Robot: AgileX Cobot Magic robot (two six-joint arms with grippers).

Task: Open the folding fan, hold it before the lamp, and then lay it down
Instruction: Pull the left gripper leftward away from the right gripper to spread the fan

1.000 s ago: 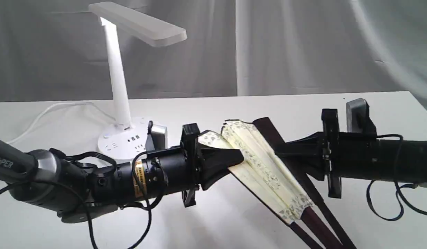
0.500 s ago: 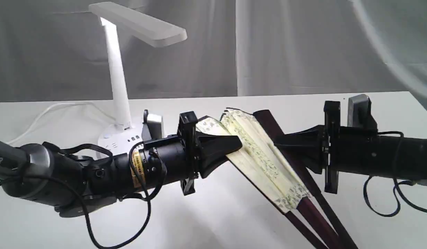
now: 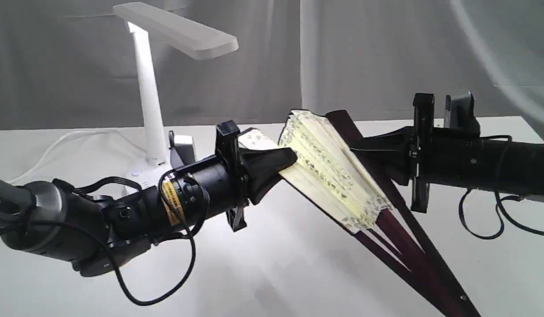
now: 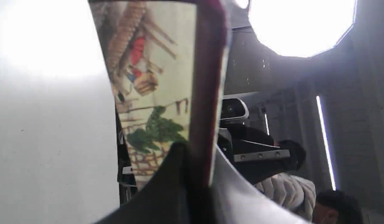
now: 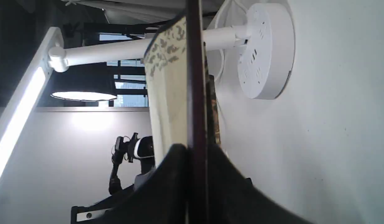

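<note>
Paper is the weak part here. The folding fan [image 3: 329, 171] is hanging in the air over the table [image 3: 276, 273]. It is only partly open, a little to the right of the lamp [image 3: 150, 97] and nearer the camera. The left gripper [image 3: 286, 162] is squeezing one dark outer stick, with its jaws shut tight on it. The right gripper [image 3: 357, 147] is pinching the other outer stick the same way. The pleats between them are spreading apart. The pointed end where the sticks meet is dipping low toward the table.

If the arms are pulling apart too fast or not evenly, the paper may be ripping at a fold. If one stick is sliding in its jaws, the fan may be twisting and dropping. The left arm is working close to the lamp's round base, so a wide swing may be knocking the lamp over. The low end may also be scraping the table.
</note>
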